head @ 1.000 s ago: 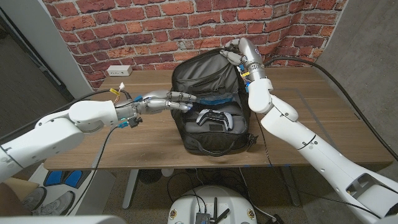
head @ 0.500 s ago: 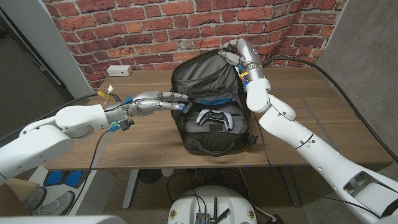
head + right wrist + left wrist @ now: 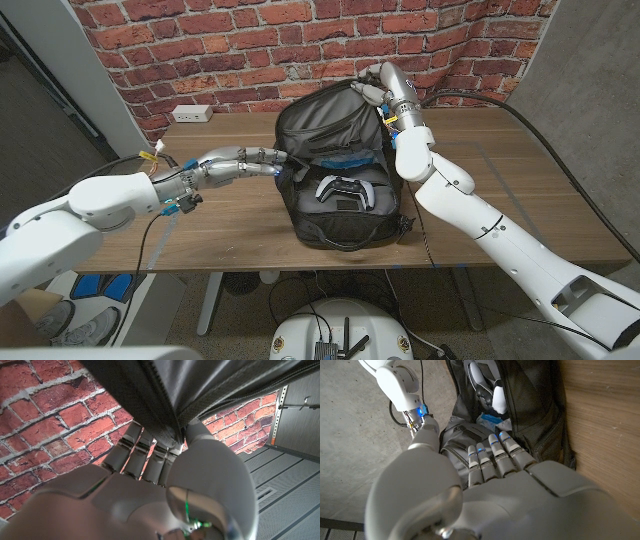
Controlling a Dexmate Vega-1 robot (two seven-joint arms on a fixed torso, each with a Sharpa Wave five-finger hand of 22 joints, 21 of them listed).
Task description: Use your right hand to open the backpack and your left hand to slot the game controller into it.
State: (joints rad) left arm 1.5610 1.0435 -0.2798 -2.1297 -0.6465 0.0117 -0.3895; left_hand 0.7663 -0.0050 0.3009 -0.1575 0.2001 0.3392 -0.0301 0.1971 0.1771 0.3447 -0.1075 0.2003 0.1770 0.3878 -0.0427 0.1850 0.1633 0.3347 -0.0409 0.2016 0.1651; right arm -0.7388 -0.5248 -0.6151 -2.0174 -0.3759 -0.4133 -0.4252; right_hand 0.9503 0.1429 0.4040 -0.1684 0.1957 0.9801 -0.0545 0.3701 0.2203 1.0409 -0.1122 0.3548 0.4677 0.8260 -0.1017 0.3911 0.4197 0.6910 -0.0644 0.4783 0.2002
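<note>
1. Backpack (image 3: 335, 160): one, black, at centre of bench (image 3: 510, 170), flap raised toward 12 o'clock.
2. Game controller (image 3: 344, 190): one, white and black, lying inside open compartment.
3. Right hand (image 3: 374, 84): grasping flap edge at 1 o'clock; pinch on zipper seam plain in right wrist view.
4. Left hand (image 3: 250, 161): released, fingers straight, at 9 o'clock beside backpack; left wrist view shows fingertips (image 3: 496, 444) at its side.
5. Wall outlet (image 3: 191, 113): one, at 10 o'clock.

A black backpack (image 3: 335, 150) lies unzipped on the table, a black-and-white game controller (image 3: 343, 189) resting inside it.
</note>
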